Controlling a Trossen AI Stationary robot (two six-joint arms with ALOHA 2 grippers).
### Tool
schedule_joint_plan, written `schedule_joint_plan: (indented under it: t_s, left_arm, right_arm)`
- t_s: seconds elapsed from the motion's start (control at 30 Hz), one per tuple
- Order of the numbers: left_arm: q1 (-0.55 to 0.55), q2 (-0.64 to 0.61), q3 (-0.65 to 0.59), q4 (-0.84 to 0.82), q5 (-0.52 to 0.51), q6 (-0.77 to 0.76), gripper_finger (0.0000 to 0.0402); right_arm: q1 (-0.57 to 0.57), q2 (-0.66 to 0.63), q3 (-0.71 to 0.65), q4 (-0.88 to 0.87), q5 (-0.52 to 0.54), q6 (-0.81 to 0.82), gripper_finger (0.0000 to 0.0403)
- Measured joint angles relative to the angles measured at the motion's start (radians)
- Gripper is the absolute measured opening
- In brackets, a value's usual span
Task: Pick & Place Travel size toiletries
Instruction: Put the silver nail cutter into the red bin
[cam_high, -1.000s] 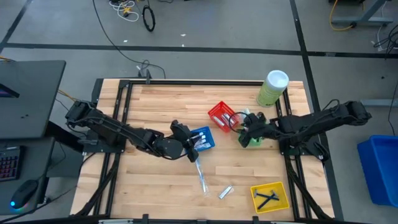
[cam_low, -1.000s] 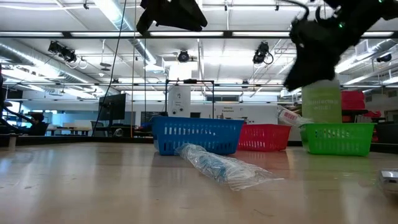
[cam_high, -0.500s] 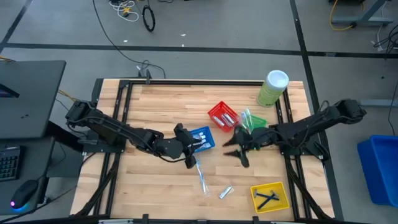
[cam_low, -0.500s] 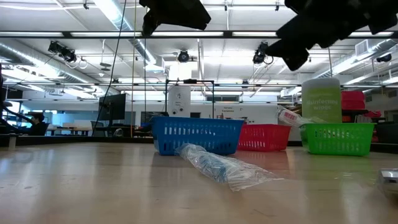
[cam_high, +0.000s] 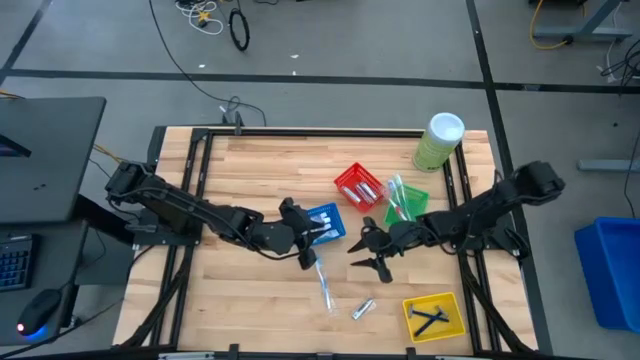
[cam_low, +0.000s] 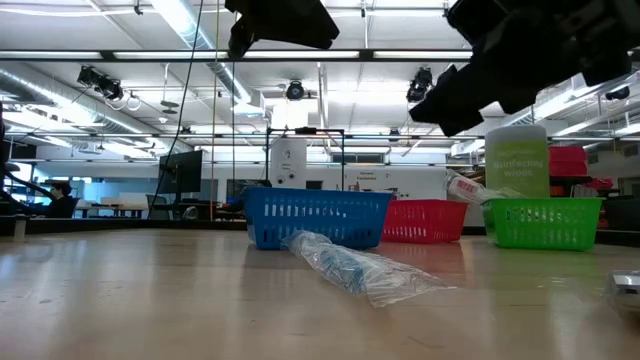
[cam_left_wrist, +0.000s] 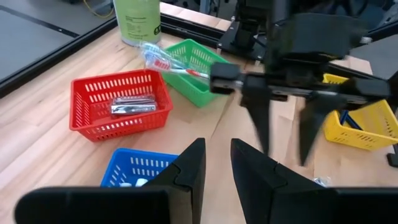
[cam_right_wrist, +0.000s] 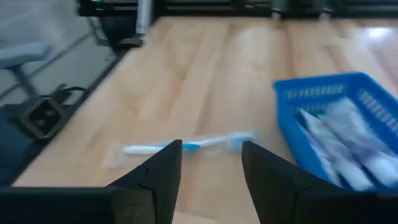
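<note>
- Toothbrush in clear wrap (cam_high: 324, 286), pale blue handle, lying loose on the bare surface (cam_high: 250, 170) just near of the blue basket (cam_high: 325, 222); small silver tube (cam_high: 362, 309) a little to its right; two dark razors (cam_high: 431, 317) already in the yellow basket (cam_high: 434, 316).
- More wrapped items in the blue basket, a few silver tubes in the red basket (cam_high: 357, 187), toothbrushes poking out of the green basket (cam_high: 404, 203).
- Right claw (cam_high: 368, 253): fingers apart, nothing held, hovering over the surface right of the wrapped toothbrush.
- Left claw (cam_high: 308, 238): fingers nearly together, apparently empty, above the near edge of the blue basket.
- Likely handling: very light, thin and stiff inside, crinkly wrap slippery and loose at the ends.
- Best hold, probably: across the handle near mid-length, fingers square to its long axis, low to the surface.
</note>
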Motion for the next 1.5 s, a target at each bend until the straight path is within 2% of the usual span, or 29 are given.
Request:
schedule_joint_plan:
  t_s: [0.13, 0.47, 0.67, 0.77, 0.9, 0.97, 1.27, 1.5]
  left_arm:
    - [0.000, 0.000, 0.000, 0.000, -0.023, 0.002, 0.0082]
    - [0.000, 0.000, 0.000, 0.000, -0.060, 0.012, 0.0082]
    - [0.000, 0.000, 0.000, 0.000, -0.041, 0.074, 0.0082]
    - [0.003, 0.000, 0.000, 0.001, -0.045, 0.099, 0.0082]
    - [0.015, 0.000, 0.000, 0.008, -0.045, 0.130, 0.0082]
    - [0.022, 0.000, 0.000, 0.007, -0.045, 0.131, 0.0082]
    - [0.033, 0.000, 0.000, 0.006, -0.044, 0.125, 0.0082]
    - [0.033, 0.000, 0.000, 0.007, -0.042, 0.124, 0.0082]
  right_arm:
    - [0.020, 0.015, 0.002, 0.064, -0.072, -0.010, 0.0174]
    - [0.129, 0.097, 0.044, 0.145, -0.077, -0.022, 0.0171]
    - [0.164, 0.211, 0.083, 0.129, -0.077, 0.046, 0.0164]
    - [0.188, 0.271, 0.165, 0.009, -0.078, 0.042, 0.0163]
    - [0.209, 0.310, 0.298, -0.318, -0.092, 0.047, 0.0165]
    - [0.220, 0.320, 0.336, -0.421, -0.117, 0.038, 0.0164]
    - [0.264, 0.374, 0.332, -0.428, -0.119, 0.021, 0.0156]
    - [0.282, 0.420, 0.331, -0.409, 0.028, -0.028, 0.0152]
